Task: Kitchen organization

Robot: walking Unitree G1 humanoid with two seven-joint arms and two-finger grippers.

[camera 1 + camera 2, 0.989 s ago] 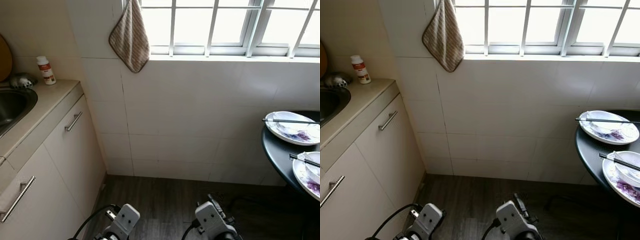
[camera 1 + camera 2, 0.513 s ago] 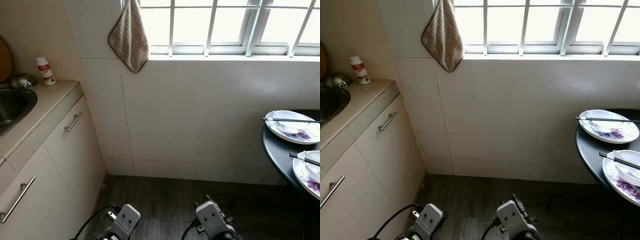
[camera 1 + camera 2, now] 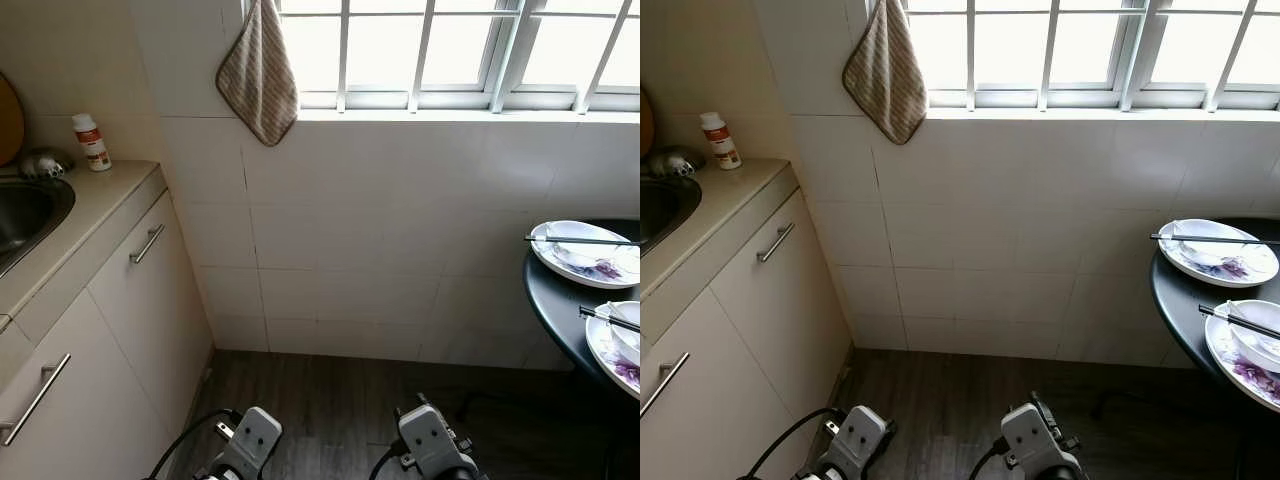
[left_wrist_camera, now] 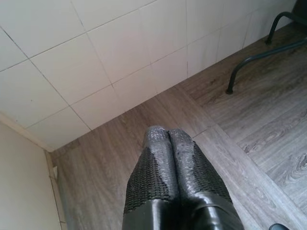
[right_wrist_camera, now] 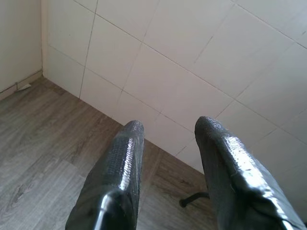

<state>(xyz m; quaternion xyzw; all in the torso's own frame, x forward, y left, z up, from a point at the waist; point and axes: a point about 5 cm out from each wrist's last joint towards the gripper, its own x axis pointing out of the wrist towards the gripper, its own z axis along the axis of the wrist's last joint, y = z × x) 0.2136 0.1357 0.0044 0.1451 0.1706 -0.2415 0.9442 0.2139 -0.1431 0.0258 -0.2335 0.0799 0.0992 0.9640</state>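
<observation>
Left end effector (image 4: 169, 139): I see its fingers pressed together with nothing between them, hanging low over the wooden floor (image 4: 268, 124) near the tiled wall.
Right end effector (image 5: 165, 129): fingers apart, gripping nothing, also low and aimed at the base of the wall.
Dishes: at the right edge of the frame, two plates (image 3: 585, 254) with purple flower patterns sit on a dark round surface (image 3: 548, 305), each with chopsticks (image 3: 580, 241) laid across; a bowl (image 3: 628, 330) rests on the nearer plate.
Sink side: at the left edge, a steel sink (image 3: 25, 215) is set into a beige surface (image 3: 95, 195), with a small white bottle (image 3: 91, 141) at the back.
Towel: a striped cloth (image 3: 259, 75) hangs by the window at top centre.
Progress: I judge the dishes remain to be dealt with, since they sit well apart from the sink; both arms carry nothing.
Writing: the bottle has a red-orange label, too small for me to read.
</observation>
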